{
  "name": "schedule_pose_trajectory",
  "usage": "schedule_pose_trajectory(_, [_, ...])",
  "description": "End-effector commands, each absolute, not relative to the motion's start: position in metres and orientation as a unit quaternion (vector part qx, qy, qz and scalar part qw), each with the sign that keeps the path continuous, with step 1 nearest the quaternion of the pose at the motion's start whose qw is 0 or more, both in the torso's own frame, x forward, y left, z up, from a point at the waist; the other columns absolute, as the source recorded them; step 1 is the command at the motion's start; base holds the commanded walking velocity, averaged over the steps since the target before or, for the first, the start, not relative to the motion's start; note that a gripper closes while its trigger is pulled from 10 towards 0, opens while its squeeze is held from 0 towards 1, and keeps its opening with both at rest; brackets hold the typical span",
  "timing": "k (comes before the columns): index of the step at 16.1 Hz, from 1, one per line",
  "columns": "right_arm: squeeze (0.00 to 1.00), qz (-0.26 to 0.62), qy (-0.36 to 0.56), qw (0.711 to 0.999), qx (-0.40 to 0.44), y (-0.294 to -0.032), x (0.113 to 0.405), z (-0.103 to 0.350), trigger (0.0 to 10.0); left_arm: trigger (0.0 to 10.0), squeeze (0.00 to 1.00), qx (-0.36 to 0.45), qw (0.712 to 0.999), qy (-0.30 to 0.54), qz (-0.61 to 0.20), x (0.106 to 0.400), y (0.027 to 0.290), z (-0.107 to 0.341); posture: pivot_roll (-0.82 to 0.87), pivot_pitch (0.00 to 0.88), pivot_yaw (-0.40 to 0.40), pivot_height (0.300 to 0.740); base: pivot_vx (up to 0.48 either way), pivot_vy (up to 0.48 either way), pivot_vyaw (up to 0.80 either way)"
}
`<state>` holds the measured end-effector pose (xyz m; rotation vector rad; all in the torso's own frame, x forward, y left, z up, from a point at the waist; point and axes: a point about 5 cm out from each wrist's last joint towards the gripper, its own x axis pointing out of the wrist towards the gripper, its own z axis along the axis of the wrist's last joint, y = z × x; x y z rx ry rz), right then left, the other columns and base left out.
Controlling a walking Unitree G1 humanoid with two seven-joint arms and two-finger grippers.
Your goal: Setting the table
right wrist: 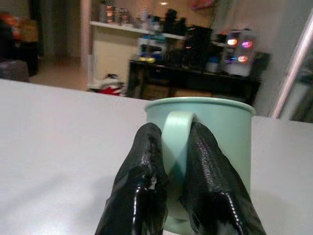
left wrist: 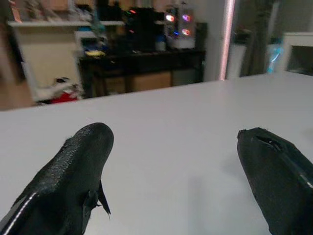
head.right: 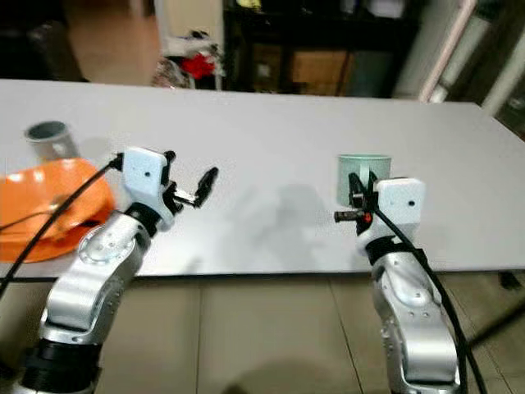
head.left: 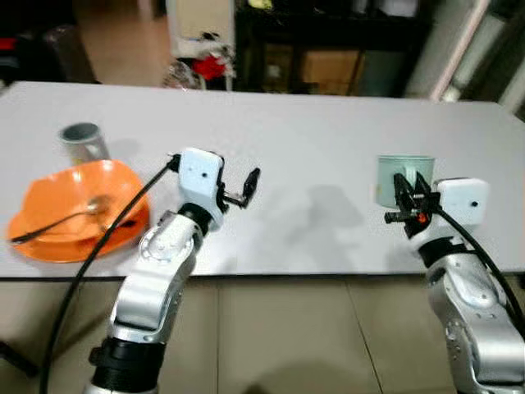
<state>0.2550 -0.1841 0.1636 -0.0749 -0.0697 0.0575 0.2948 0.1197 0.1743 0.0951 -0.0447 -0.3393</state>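
Mug (head.left: 404,175), pale green, upright above the counter (head.left: 312,139), near its front edge on the robot's right. Handle faces the robot. Right pincer (right wrist: 177,171) is clamped on that handle: one black finger (right wrist: 142,181) on each side, handle pinched between them. Mug base is clear of the counter surface.

Left pincer (head.left: 246,187) is apart, nothing in it, hovering well above the counter near the front edge, well left of the mug. Wrist view shows its two fingers (left wrist: 73,171) wide apart over bare white surface.

Orange bowl (head.left: 78,209) on the far left of the counter, close to the front edge. Spoon (head.left: 61,222) lies in it, handle out over the bowl's left rim. Grey cup (head.left: 82,141) stands just behind the bowl, touching or nearly so, cannot tell which.

Dark shelving (head.left: 328,41) past the counter's far edge.
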Motion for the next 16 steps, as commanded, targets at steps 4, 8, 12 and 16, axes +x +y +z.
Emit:
schedule_pose_trajectory(4, [0.0,0.04,-0.05,0.997,-0.036,-0.18,0.2564,0.1684,10.0,10.0,0.0,0.051,0.986,-0.024,-0.156,0.2953,0.1267,0.1756,0.06,0.0,-0.07,0.74,0.298,0.0,0.0])
schedule_pose_trajectory(8, [0.0,0.039,-0.051,0.997,-0.035,-0.1799,0.2569,0.1685,10.0,10.0,0.0,0.052,0.986,-0.025,-0.159,0.2959,0.1262,0.1761,0.06,0.0,-0.066,0.74,0.299,0.0,0.0])
schedule_pose_trajectory(12, [0.0,0.038,-0.052,0.997,-0.034,-0.1797,0.2571,0.168,10.0,10.0,0.0,0.053,0.985,-0.025,-0.161,0.2962,0.1257,0.1763,0.06,0.0,-0.062,0.74,0.298,0.0,0.0])
schedule_pose_trajectory(16, [0.0,0.037,-0.054,0.997,-0.034,-0.1792,0.2573,0.1683,10.0,10.0,0.0,0.053,0.985,-0.026,-0.162,0.2966,0.1264,0.1769,0.06,0.0,-0.06,0.74,0.298,0.0,0.0])
